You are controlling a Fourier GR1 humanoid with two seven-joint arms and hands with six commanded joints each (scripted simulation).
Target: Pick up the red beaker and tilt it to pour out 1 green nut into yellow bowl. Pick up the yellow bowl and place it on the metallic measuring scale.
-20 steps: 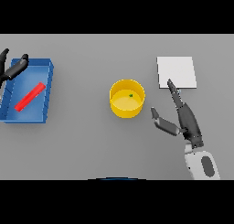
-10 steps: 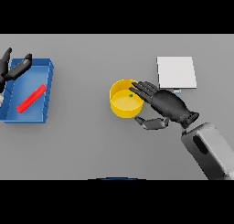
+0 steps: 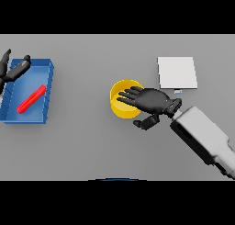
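Head view shows your right hand spread flat over the yellow bowl, fingers straight, grasping nothing. Your left hand rests unclenched at the blue tray.

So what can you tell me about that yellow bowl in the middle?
The yellow bowl is a round, straight-walled dish, plain glossy yellow, standing upright on the grey table left of the white scale. The right hand lies over its right rim, straight fingers reaching across the opening, hiding any contents.
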